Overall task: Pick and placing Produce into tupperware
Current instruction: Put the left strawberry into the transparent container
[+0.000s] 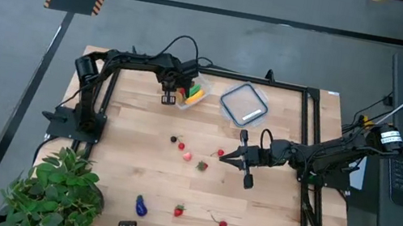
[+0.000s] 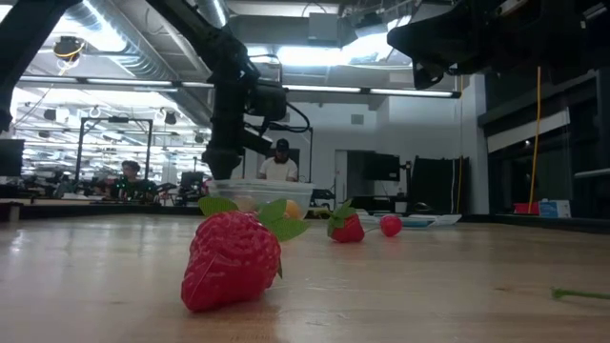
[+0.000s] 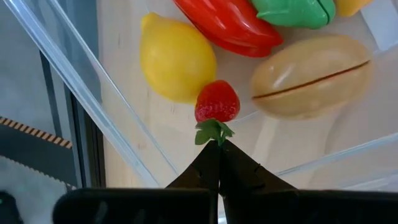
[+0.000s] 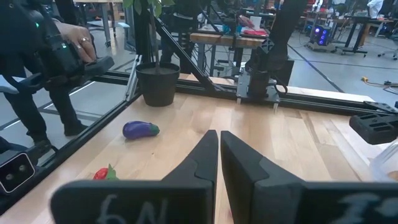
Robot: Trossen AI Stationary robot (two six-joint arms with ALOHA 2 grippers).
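Left gripper (image 3: 219, 149), fingers pinched shut on green leaf top of a small strawberry (image 3: 217, 102), hangs over the clear tupperware (image 1: 192, 93) at approx 11 o'clock on the table (image 1: 135, 168). Berry dangles just above tub contents: yellow lemon (image 3: 176, 57), red pepper (image 3: 231, 25), green piece (image 3: 292, 12), tan halved piece (image 3: 311, 74). Grey lid (image 1: 244, 104) w/ white label lies just beside tub, toward 1 o'clock. Loose produce is scattered mid-table: red berries (image 1: 182, 147), another strawberry (image 1: 202, 165); purple eggplant (image 1: 141, 206) and more red pieces near 6 o'clock. Right gripper (image 1: 224, 159), fingers together and holding nothing, hovers at table centre, pointing to 9 o'clock. Potted plant (image 1: 58, 187) sits at 7 o'clock corner.
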